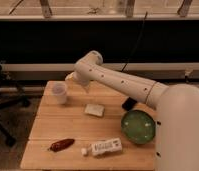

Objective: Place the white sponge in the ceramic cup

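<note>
The white sponge [95, 110] lies flat near the middle of the wooden table [48, 127]. The ceramic cup [59, 92] stands upright at the table's back left, to the left of the sponge and apart from it. My gripper [71, 77] is at the end of the white arm, just above and to the right of the cup and well behind the sponge. I see nothing held in it. The arm [123, 85] reaches in from the right across the back of the table.
A wide green bowl [138, 126] sits at the right. A white labelled tube [104, 147] lies at the front. A red pepper [61, 145] lies at the front left. A dark object [128, 104] sits behind the bowl. An office chair [3, 100] stands to the left.
</note>
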